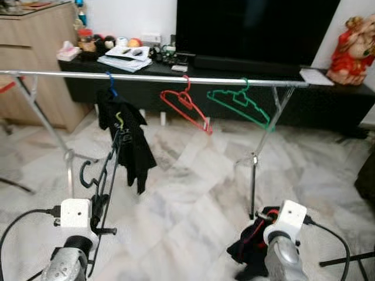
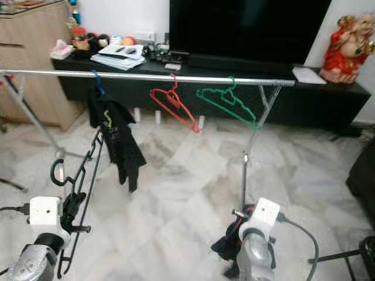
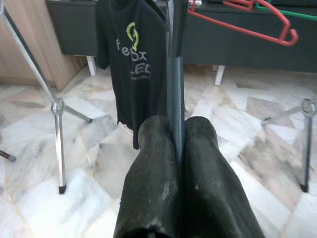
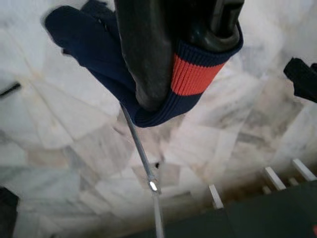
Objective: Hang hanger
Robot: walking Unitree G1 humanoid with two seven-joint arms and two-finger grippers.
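A silver clothes rail (image 1: 176,78) crosses the room in front of me. From it hang a blue hanger with a black T-shirt (image 1: 126,137), an empty red hanger (image 1: 184,105) and an empty green hanger (image 1: 240,105). My left gripper (image 3: 178,124) is low at the left, shut on the thin bar of a black hanger (image 1: 101,175). That hanger stands nearly upright, its hook (image 1: 85,174) below the rail and beside the T-shirt. My right gripper (image 4: 183,69) is low at the right, its fingers apart and hooked into a dark navy garment (image 1: 249,246) with a red-striped cuff (image 4: 190,74), which droops toward the floor.
The rack's legs (image 1: 255,170) stand on the marble floor. Behind the rail are a black TV console (image 1: 328,93) with a dark TV, small items and a red figurine (image 1: 351,44). A wooden cabinet (image 1: 35,52) stands at the far left.
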